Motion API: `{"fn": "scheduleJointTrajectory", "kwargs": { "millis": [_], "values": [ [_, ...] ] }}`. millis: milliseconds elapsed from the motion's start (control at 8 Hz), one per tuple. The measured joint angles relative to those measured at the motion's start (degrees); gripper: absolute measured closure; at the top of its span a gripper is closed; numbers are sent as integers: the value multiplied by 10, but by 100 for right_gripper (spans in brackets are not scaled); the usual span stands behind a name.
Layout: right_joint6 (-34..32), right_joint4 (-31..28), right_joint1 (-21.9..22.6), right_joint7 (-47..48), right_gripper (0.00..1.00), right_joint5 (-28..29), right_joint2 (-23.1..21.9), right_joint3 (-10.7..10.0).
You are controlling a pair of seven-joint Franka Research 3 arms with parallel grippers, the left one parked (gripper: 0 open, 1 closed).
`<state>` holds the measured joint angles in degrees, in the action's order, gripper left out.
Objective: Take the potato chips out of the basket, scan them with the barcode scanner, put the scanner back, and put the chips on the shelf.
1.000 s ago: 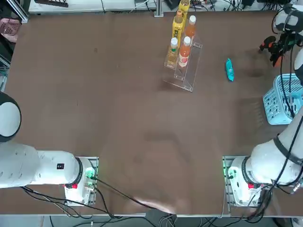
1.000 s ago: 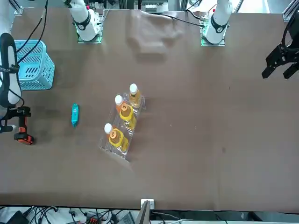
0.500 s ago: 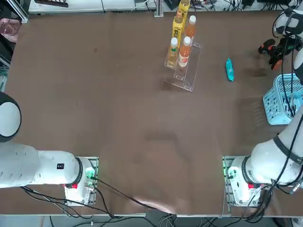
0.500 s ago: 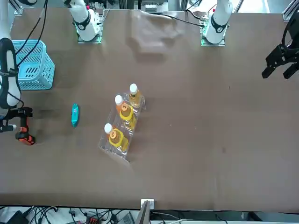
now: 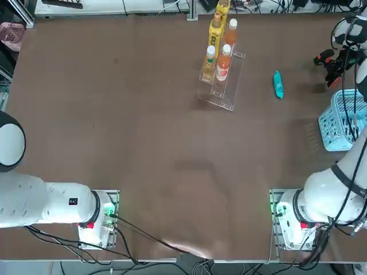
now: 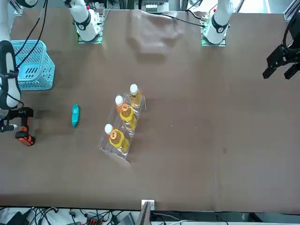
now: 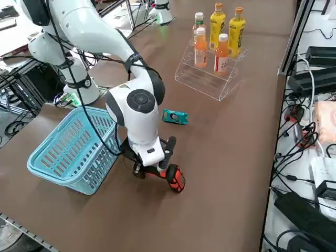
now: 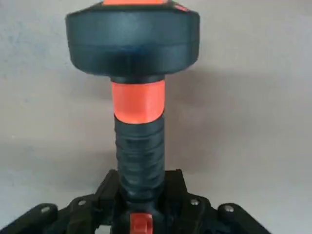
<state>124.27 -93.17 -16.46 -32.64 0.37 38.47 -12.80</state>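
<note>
My right tool [image 7: 153, 167] was clamped on the barcode scanner [image 7: 171, 177], low over the table [image 7: 220, 157]. The potato chips [image 7: 174, 116] lay apart beyond it, toward the shelf [image 7: 210, 79], long axis crosswise.

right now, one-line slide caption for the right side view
Right claw holding the scanner beside the basket, chips on the table.

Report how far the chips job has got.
Done: the potato chips lie on the table, out of the basket. In hand: the right gripper holds the barcode scanner near the basket. Left: setting the scanner down, then moving the chips to the shelf.
</note>
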Motion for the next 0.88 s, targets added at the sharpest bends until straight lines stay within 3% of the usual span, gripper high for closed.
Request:
{"fn": "scheduleJointTrajectory", "kwargs": {
  "millis": [500,875],
  "values": [
    [4,0,-2,-8,56,1,3,0],
    [8,0,-3,-13,37,1,4,0]
  ]
}}
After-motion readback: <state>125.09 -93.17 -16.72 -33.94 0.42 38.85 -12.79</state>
